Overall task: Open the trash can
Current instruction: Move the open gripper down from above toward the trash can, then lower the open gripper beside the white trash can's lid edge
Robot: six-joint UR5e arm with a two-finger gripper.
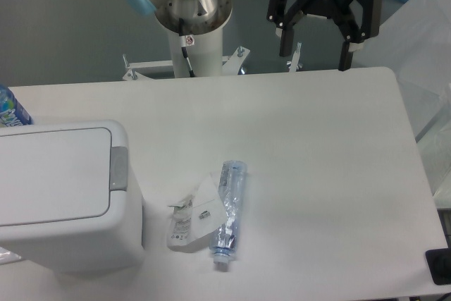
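The trash can (60, 192) is a large white boxy bin at the front left of the table, its flat lid shut, with a small grey push tab (118, 168) on its right side. My gripper (316, 51) hangs high at the far edge of the table, right of centre, well away from the bin. Its black fingers are spread wide and hold nothing.
A crushed clear plastic bottle (228, 213) and a crumpled white wrapper (192, 218) lie on the table just right of the bin. A blue-labelled bottle (10, 109) peeks out behind the bin. The robot's base column (190, 26) stands at the far edge. Clear plastic sheeting (430, 54) hangs at right.
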